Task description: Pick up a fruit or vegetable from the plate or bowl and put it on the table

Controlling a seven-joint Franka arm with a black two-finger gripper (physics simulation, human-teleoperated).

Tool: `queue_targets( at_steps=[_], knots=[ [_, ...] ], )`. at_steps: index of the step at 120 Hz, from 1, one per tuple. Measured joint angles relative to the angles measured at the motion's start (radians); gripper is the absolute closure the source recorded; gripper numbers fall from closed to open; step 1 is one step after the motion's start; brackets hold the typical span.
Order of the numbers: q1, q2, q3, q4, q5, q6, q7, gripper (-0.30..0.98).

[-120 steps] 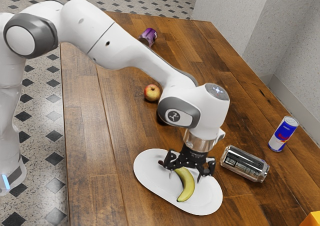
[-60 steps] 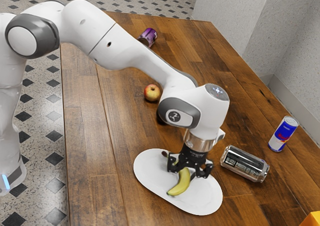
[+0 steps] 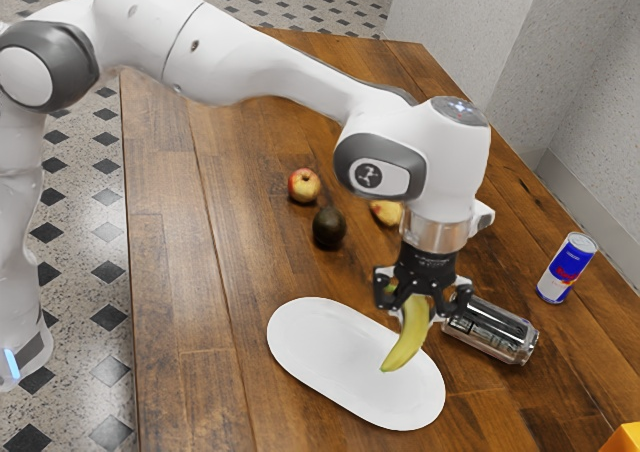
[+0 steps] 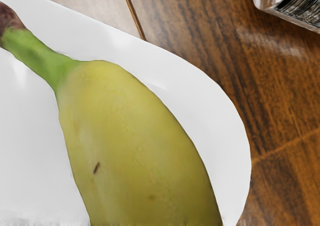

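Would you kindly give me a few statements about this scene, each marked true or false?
1. The gripper holds the banana. True.
2. The blue and silver can lies on its side. False: it stands upright.
3. The dark avocado rests on the white plate. False: it is on the table.
4. The black-labelled can lies on its side. True.
5. The banana already lies on the table. False: it is held up in the gripper.
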Motion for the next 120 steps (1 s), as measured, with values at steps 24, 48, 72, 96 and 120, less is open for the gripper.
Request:
queue_targets(
  at_steps=[24,48,72,96,120],
  knots=[
    [-0.100,0.186,0.000,0.337,0.064,-0.141,0.018,0.56],
    [-0.183,0.417,0.006,0.608,0.107,-0.270,0.040,0.57],
    [-0.281,0.450,0.009,0.690,0.132,-0.349,0.059,0.58],
    [-0.356,0.462,0.009,0.725,0.151,-0.380,0.072,0.57],
    [-0.391,0.469,0.008,0.743,0.157,-0.390,0.082,0.57]
  ],
)
